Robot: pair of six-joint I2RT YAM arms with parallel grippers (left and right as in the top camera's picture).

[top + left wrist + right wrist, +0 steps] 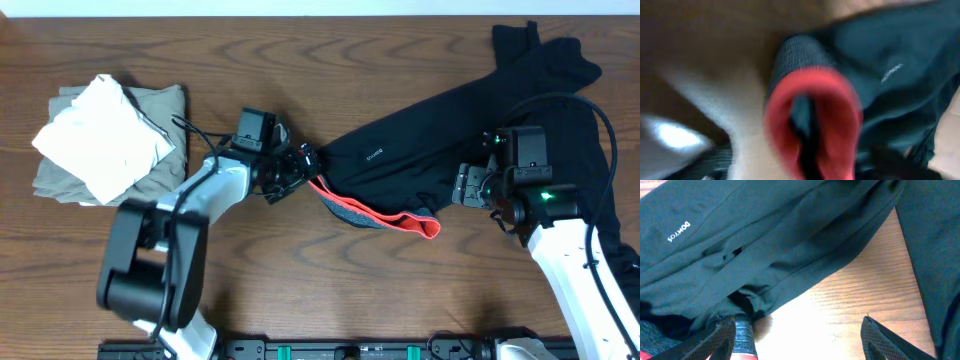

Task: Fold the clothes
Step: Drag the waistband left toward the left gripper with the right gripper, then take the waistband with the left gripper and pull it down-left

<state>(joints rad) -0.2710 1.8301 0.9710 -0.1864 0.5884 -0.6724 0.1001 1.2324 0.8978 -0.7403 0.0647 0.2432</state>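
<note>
- The black pants (pixel 420 140) lie slantwise on the desk (pixel 300 290), from the centre of the overhead frame up to its upper right corner. The open waistband (pixel 385 215) is at lower centre.
- They are soft, thin and limp, and likely light. I judge they will sag and slide on the smooth wood rather than keep any shape.
- The thicker waistband looks like the best hold: one corner at each end, so the cloth hangs flat.
- The cloth is plain black, with a coral-red lining rolled outward along the waistband and a small white logo (pixel 374 156) near the hip. The surface is rumpled and not smoothed out.
- More black cloth (pixel 590 110) lies at the right edge. I cannot tell whether it is a leg or a separate piece.
- The left fingers (pixel 300 168) are at the waistband's left end. The left wrist view is blurred, but they stand wide apart and do not yet hold it.
- The right fingers (pixel 462 187) stand wide apart over the pants' lower edge, with bare desk between them and nothing held.
- A folded grey and white stack (pixel 110 140) sits at upper left.
</note>
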